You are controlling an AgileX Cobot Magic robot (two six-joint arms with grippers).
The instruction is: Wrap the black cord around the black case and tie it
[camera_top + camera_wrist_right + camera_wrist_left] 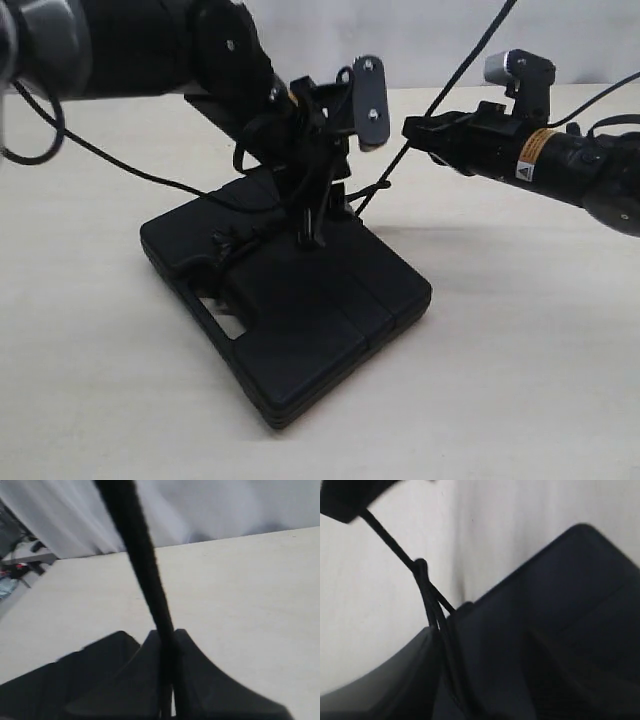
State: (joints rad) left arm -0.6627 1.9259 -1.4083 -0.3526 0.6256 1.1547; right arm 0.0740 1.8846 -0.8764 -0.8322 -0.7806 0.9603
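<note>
The left gripper [312, 236] points down at the black case [300, 320], centre frame on a pale table [520, 360]; its opening is unclear. The right gripper [414, 130], upper right, pinches the taut black cord [398, 162].

The left arm [150, 45] comes in from the upper left of the exterior view and bends sharply at the wrist. The left claw [312, 230] points steeply downward. Whether its jaws stand apart cannot be told, since the dark parts blur together. The right arm [570, 165] stretches in from the right, almost level. The right claw [414, 130] aims toward the left arm's wrist, and its fingers [215, 685] press together, pinching the black cord [145, 565].
</note>
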